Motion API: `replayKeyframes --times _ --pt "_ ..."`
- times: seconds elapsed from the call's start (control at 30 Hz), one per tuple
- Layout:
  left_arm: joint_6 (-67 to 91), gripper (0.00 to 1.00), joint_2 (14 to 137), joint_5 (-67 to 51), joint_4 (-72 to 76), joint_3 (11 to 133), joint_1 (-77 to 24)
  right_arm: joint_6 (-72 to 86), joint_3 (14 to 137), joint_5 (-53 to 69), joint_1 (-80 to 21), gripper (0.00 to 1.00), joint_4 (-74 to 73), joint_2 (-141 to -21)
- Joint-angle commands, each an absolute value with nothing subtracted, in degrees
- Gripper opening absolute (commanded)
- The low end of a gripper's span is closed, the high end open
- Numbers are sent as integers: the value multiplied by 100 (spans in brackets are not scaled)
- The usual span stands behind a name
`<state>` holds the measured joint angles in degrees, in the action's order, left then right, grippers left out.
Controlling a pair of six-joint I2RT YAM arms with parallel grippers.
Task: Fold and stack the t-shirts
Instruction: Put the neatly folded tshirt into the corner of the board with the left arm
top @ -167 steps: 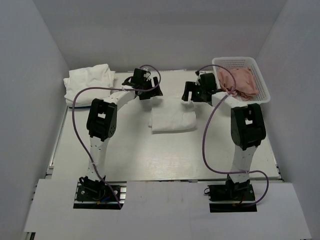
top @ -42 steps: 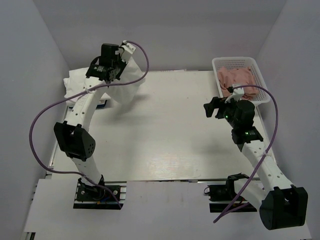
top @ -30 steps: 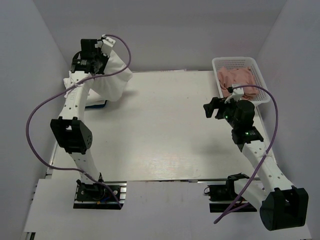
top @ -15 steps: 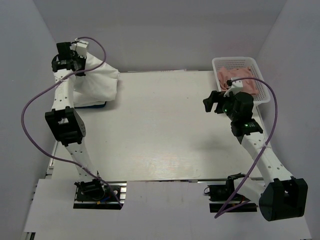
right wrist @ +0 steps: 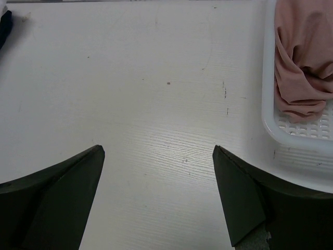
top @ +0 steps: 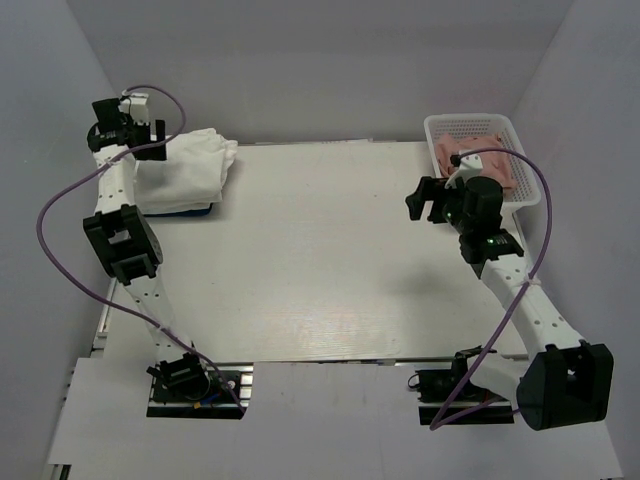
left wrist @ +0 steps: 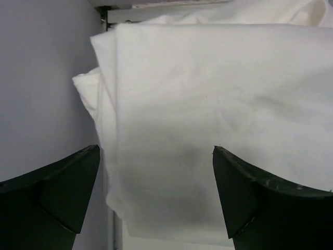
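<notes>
My left gripper [left wrist: 156, 151] has just let go and hangs spread over the soft white folded cotton t-shirts [top: 190, 168] stacked in the far-left corner, so that fold looks done, while my right gripper [right wrist: 158, 148] waits spread, empty, near the white plastic basket [top: 470, 119]

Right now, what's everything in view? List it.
t-shirt stack: one, white, folded, far-left table corner; shirt count unclear
dark blue item: one, under that stack, mostly hidden
basket: one, white, far-right corner
cloth: pink, crumpled in the basket; piece count unclear
table: one, white
left pincer: open, above the stack, holding nothing
right pincer: open, over the table beside the basket, holding nothing
</notes>
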<state>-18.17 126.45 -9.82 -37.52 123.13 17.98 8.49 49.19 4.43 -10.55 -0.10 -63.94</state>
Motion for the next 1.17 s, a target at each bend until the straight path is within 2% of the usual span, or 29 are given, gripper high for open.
replayKeyframes --times 0.0,0.23,0.33,0.43,0.47,0.5,0.57,0.67,0.77,0.93,1.13 --pt "-1539 100 12393 -940 -3410 12639 1890 800 5256 369 -1099 90 9 -6477" --pt "-898 100 11980 -993 -3638 12779 1890 835 5274 439 -1090 90 -158 -6460" --pt "-91 100 11568 -1168 -3894 12526 1776 1141 5238 440 -1116 90 -211 -6442" --pt "1043 100 10963 -1931 -3772 11194 1696 1457 4994 589 -1081 90 -150 -6320" --pt "1350 100 10281 -2360 -3057 9927 1574 1502 4844 641 -1081 90 -80 -6171" --pt "1745 100 9857 -2599 -2519 9209 1451 1590 4764 676 -1072 90 -62 -6118" --pt "2029 100 8648 -2629 -1273 7525 855 1705 4518 668 -1063 90 -114 -5995" --pt "2268 100 7860 -2522 -1116 6438 55 1784 4333 571 -1081 90 -263 -5810" --pt "2557 100 7226 -2944 -853 5638 -605 1872 4026 615 -1072 90 -369 -5634" --pt "3094 100 6645 -2699 -176 4475 -1676 2003 3683 624 -1081 90 -536 -5397" --pt "2778 100 6705 -2225 -562 4710 -2082 2162 3402 676 -1063 90 -343 -5090"
